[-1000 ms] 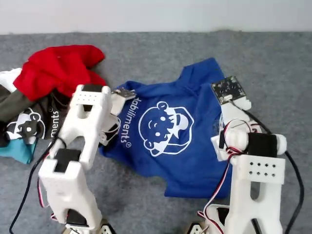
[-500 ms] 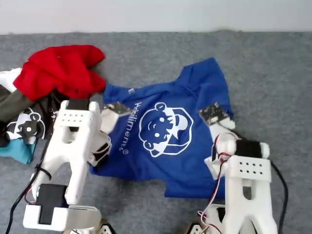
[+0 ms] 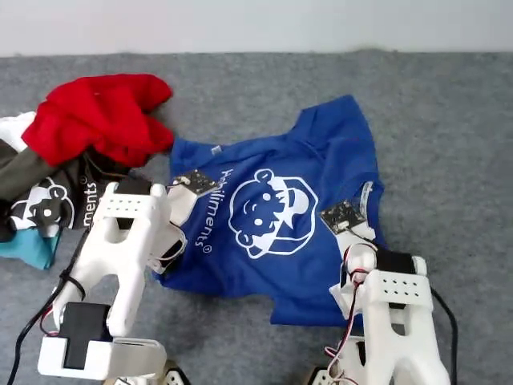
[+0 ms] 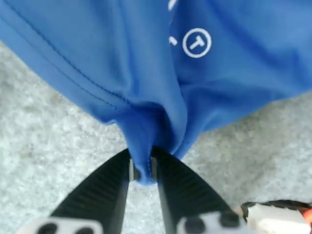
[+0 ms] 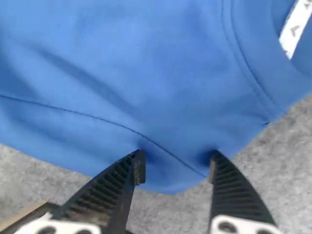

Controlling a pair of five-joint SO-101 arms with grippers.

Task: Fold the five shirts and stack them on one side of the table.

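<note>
A blue shirt (image 3: 280,241) with a white cartoon print lies spread in the middle of the table. At its left edge my left gripper (image 3: 170,245) is shut on a pinched fold of the blue shirt (image 4: 146,112); in the left wrist view the left gripper (image 4: 141,165) has cloth bunched between its black fingers (image 4: 105,185). Over the shirt's right side my right gripper (image 3: 353,237) stands open. In the right wrist view the right gripper (image 5: 174,168) straddles the hem of the blue shirt (image 5: 146,73), fingertips resting on the cloth.
A heap of other shirts lies at the back left: a red one (image 3: 100,116) on top, a black one with white print (image 3: 48,200), a teal corner (image 3: 28,249) and a bit of white (image 3: 12,128). Grey carpet (image 3: 449,144) covers the table.
Both arms have drawn back toward the table's front. The left gripper has pulled the blue shirt's left edge with it, spreading that side, and the rest of the shirt has stayed in place.
</note>
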